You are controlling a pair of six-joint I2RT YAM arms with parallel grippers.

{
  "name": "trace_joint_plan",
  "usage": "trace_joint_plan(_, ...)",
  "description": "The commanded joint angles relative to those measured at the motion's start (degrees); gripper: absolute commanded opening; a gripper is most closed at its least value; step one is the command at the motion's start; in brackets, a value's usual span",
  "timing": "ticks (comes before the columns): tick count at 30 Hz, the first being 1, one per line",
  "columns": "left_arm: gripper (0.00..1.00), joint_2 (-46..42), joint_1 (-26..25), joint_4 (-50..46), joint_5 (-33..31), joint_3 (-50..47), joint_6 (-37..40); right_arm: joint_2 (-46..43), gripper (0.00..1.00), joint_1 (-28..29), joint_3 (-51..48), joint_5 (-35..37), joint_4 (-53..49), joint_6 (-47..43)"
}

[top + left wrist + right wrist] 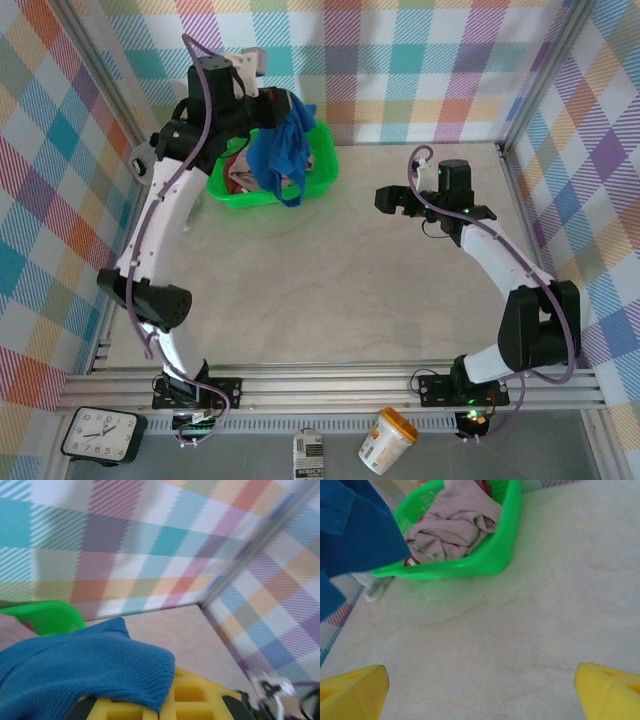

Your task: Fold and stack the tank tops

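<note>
The left gripper (180, 697) is clamped on the royal blue tank top (282, 150), which hangs bunched above the green basket (325, 178) at the far left of the worktop (330, 280). The cloth drapes over the gripper's yellow fingers and hides the pinch point. The mauve-pink tank top (455, 525) lies crumpled in the basket and covers most of the dark red tank top (481, 485), of which slivers peek out. The right gripper (480, 695) hovers over bare worktop, spread wide, its fingertips cut off at the frame's bottom corners.
</note>
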Motion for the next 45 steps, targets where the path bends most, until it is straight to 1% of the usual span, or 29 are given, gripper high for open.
trace_joint_plan(1,0.0,-4.55,-4.77,-4.43,0.3,-0.52,-2.7,-4.72,0.95,0.4,-0.25,-2.5,-2.14,-3.42)
trace_joint_plan(2,0.0,-5.46,-6.18,-4.39,-0.01,-1.97,-3.8,-6.03,0.95,0.38,-0.55,-2.17,-3.43,-4.11)
trace_joint_plan(4,0.0,-8.23,-9.06,-1.89,-0.09,-9.11,-6.74,-8.67,0.95,0.4,-1.67,-1.27,-5.23,-4.5)
trace_joint_plan(8,0.01,-11.79,-12.75,9.76,-0.21,-28.14,-15.12,-14.09,0.94,0.39,-5.35,-1.39,-9.31,-3.93)
trace_joint_plan(10,0.01,-11.25,-14.31,16.61,0.3,-36.22,-19.89,-16.56,0.93,0.37,-7.51,-1.42,-11.8,-3.33)
trace_joint_plan(11,0.03,-10.49,-15.28,20.67,0.26,-40.26,-21.13,-17.36,0.92,0.53,-8.11,-2.01,-13.54,-3.26)
trace_joint_plan(12,0.08,-9.57,-16.06,24.31,-1.06,-43.05,-22.14,-18.36,0.91,0.62,-8.82,-2.64,-15.12,-2.97)
trace_joint_plan(14,0.09,-6.3,-16.97,30.14,-2.69,-48.04,-23.66,-20.55,0.89,0.96,-10.71,-2.36,-17.01,-1.69)
trace_joint_plan(15,0.11,-4.47,-16.97,30.65,-3.35,-48.74,-23.92,-21.79,0.89,1.14,-12.08,-1.66,-17.41,-0.76)
trace_joint_plan(17,0.26,-0.68,-16.94,28.0,-7.18,-48.57,-20.99,-23.87,0.86,1.63,-15.12,0.15,-17.59,1.17)
trace_joint_plan(20,0.65,1.78,-16.86,24.95,-18.77,-48.88,-16.87,-24.69,0.84,5.07,-18.42,5.5,-20.23,2.96)
trace_joint_plan(21,0.7,1.73,-16.73,24.73,-20.0,-49.18,-16.68,-24.75,0.84,6.04,-19.2,6.55,-20.34,3.71)
trace_joint_plan(23,0.74,0.84,-16.58,24.1,-19.53,-48.89,-15.64,-24.96,0.83,8.64,-22.05,8.48,-18.77,6.41)
trace_joint_plan(25,0.79,-0.67,-16.56,19.4,-20.25,-48.26,-14.43,-24.49,0.8,11.3,-24.94,11.49,-16.71,8.11)
trace_joint_plan(28,0.8,-4.4,-16.59,14.61,-20.81,-50.38,-13.92,-21.7,0.76,13.42,-27.23,12.42,-13.13,9.31)
trace_joint_plan(31,0.8,-9.97,-16.8,12.02,-20.77,-56.97,-16.88,-16.45,0.72,17.07,-27.85,12.54,-8.7,9.82)
trace_joint_plan(34,0.8,-15.16,-17.28,15.38,-19.28,-65.5,-20.75,-11.65,0.67,20.67,-27.27,13.1,-5.7,9.43)
trace_joint_plan(36,0.79,-17.04,-17.98,18.03,-18.34,-69.04,-22.19,-9.1,0.65,21.59,-26.41,13.02,-5.11,8.74)
trace_joint_plan(38,0.79,-17.16,-19.25,20.05,-17.79,-69.69,-22.34,-6.8,0.62,22.01,-25.62,13.12,-4.78,7.95)
trace_joint_plan(41,0.78,-14.07,-21.29,21.52,-15.6,-67.43,-21.67,-4.39,0.57,22.74,-25.03,13.06,-4.35,7.47)
trace_joint_plan(43,0.76,-10.95,-22.19,21.48,-14.71,-65.85,-21.55,-3.22,0.51,22.81,-24.54,13.45,-4.52,7.24)
trace_joint_plan(45,0.74,-8.29,-22.6,24.85,-13.54,-65.19,-21.9,-3.11,0.43,22.81,-24.38,13.84,-4.8,7.21)
